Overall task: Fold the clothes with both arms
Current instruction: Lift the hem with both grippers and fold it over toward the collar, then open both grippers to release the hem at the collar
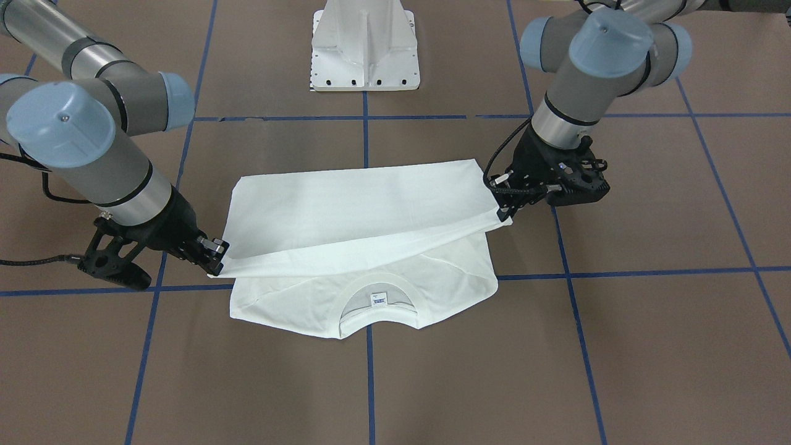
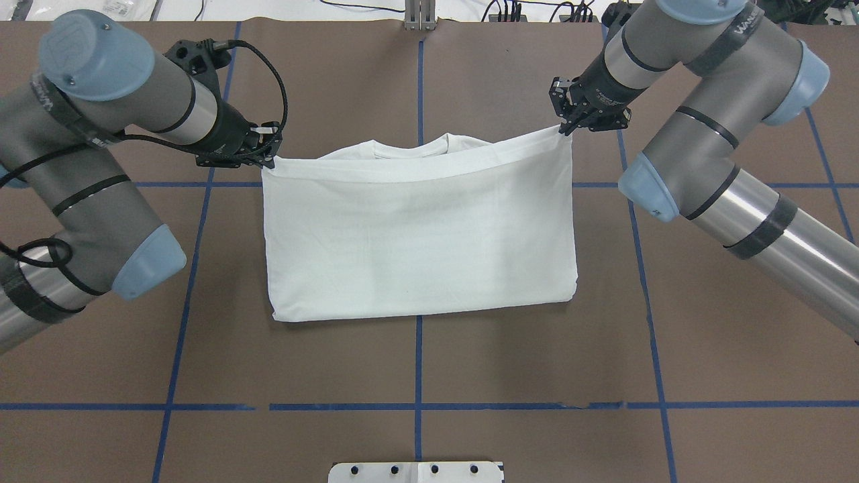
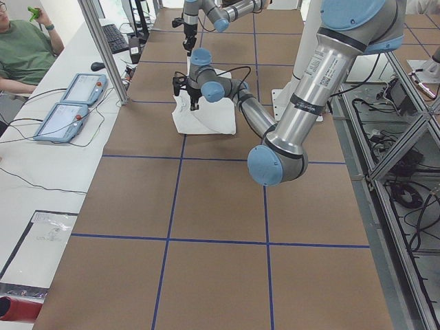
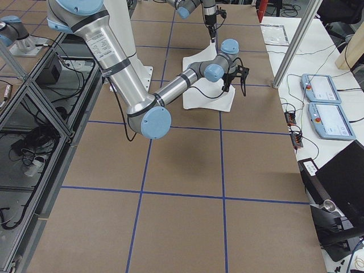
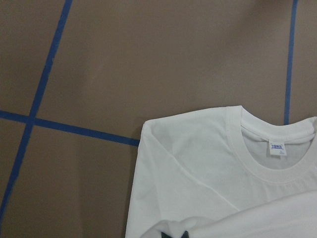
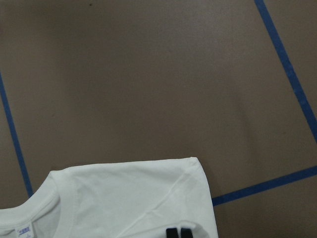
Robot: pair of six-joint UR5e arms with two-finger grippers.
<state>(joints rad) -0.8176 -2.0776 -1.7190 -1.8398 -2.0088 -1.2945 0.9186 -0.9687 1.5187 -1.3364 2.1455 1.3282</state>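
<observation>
The white T-shirt (image 2: 419,241) is laid at the centre of the brown worktop (image 2: 537,355), folded over itself, with the collar (image 5: 246,157) exposed at the side away from the robot. The upper layer's two corners are held slightly raised, one clamped in the closed left claw (image 2: 265,157), the other in the closed right claw (image 2: 564,127).

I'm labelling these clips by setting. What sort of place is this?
Most likely a robotics lab, not a home: the T-shirt sits on a brown table gridded with blue tape, control pendants lie on a side bench, and aluminium framing stands beside it.
</observation>
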